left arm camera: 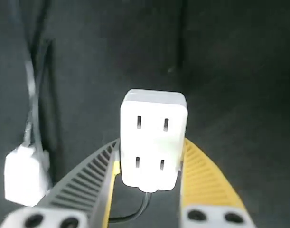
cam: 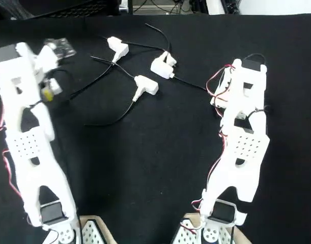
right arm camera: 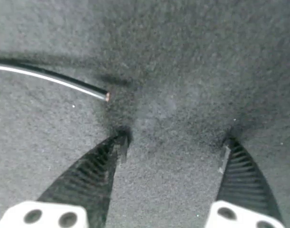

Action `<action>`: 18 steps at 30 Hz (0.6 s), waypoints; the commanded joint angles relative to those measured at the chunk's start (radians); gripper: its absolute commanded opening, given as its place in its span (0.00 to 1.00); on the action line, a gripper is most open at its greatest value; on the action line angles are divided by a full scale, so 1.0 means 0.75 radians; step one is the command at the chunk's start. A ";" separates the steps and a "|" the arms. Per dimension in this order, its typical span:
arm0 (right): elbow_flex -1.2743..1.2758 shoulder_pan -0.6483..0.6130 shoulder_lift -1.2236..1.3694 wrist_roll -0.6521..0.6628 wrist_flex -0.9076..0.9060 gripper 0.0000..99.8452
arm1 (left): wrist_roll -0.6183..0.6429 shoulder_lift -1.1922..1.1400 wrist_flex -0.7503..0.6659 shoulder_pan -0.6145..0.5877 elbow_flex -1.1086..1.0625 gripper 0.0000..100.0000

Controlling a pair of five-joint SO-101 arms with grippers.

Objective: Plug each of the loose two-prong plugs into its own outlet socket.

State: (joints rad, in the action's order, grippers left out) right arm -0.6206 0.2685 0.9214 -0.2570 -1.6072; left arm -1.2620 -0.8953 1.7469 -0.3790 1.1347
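A white outlet block [left arm camera: 153,137] with two pairs of slots sits between my left gripper's [left arm camera: 152,147] fingers, which are shut on its sides. In the high view that gripper [cam: 52,53] is at the table's far left with the block [cam: 61,47] at its tip. Two white two-prong plugs on thin black cables lie loose on the black cloth: one far back [cam: 118,48], one nearer [cam: 145,85]. To their right is another outlet block with a plug already in it. One plug [left arm camera: 23,173] lies beside the left gripper. My right gripper [right arm camera: 171,147] stands open, its fingertips on bare cloth, close to a cut cable end [right arm camera: 101,94].
Black cloth [cam: 160,152] covers the whole table. The plugs' black cables [cam: 112,119] trail across the far middle. The right arm [cam: 244,101] stands over the right side, with red wires along it. Both arm bases sit at the near edge.
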 commanded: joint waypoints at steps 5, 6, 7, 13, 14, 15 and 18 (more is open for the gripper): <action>0.056 -0.033 0.007 -0.006 0.006 0.31 | 0.158 0.630 0.014 0.199 -0.744 0.07; 0.058 -0.033 0.007 -0.006 0.006 0.31 | 0.174 0.681 0.014 0.232 -0.844 0.07; 0.058 -0.033 0.007 -0.006 0.006 0.31 | 0.186 0.720 0.010 0.271 -0.932 0.07; 0.058 -0.029 0.007 -0.006 0.006 0.31 | 0.381 0.923 -0.252 0.553 -1.312 0.07; 0.058 -0.029 0.007 -0.006 0.006 0.31 | 0.419 0.951 -0.309 0.590 -1.357 0.07; 0.058 -0.027 0.007 -0.006 0.004 0.31 | 0.450 0.976 -0.372 0.623 -1.409 0.07; 0.058 -0.027 0.007 -0.006 0.004 0.31 | 0.485 1.002 -0.548 0.701 -1.574 0.07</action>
State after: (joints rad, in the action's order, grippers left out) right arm -0.6206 0.2685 0.9214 -0.2570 -1.6072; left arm -0.9444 -0.2263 1.5029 0.0706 0.0760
